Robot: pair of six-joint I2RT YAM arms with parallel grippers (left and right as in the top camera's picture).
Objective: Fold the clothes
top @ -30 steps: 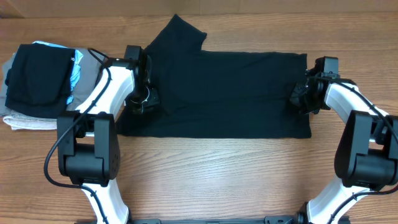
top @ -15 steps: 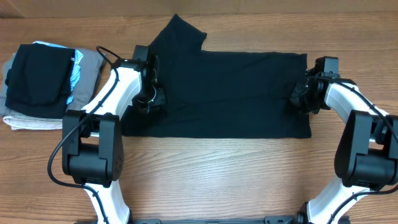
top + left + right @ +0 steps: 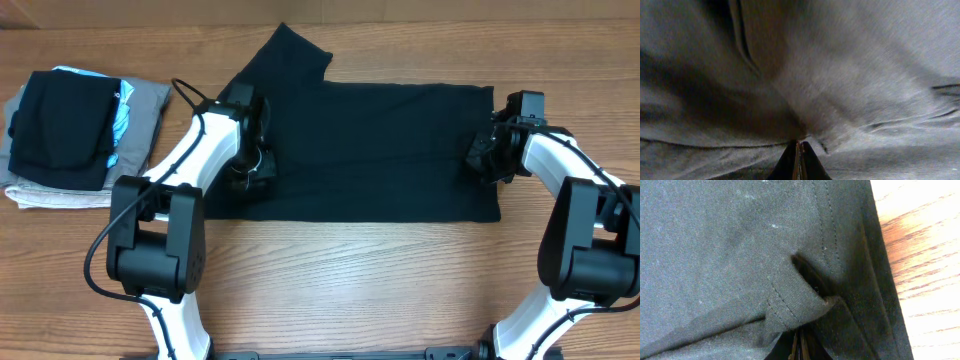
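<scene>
One T-shirt [image 3: 380, 150] fills the frame's middle. Upper left holds one stack of three folded garments: black garment [image 3: 60, 130], blue garment [image 3: 122, 128], grey garment [image 3: 150, 108]. Two grippers, left gripper [image 3: 250, 172] and right gripper [image 3: 484, 155], all on one table [image 3: 350, 275].

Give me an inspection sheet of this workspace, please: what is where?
Surface: wooden table.
Job's things: black T-shirt folded in half lengthwise, one sleeve pointing to the far edge.
Clutter: pile of folded clothes at the left end.
Pincers: left pincer shut on the T-shirt near its left end; right pincer shut on its hem at the right end.
Cables: black cable looping along the left arm.
Surroundings: nothing seen.
</scene>
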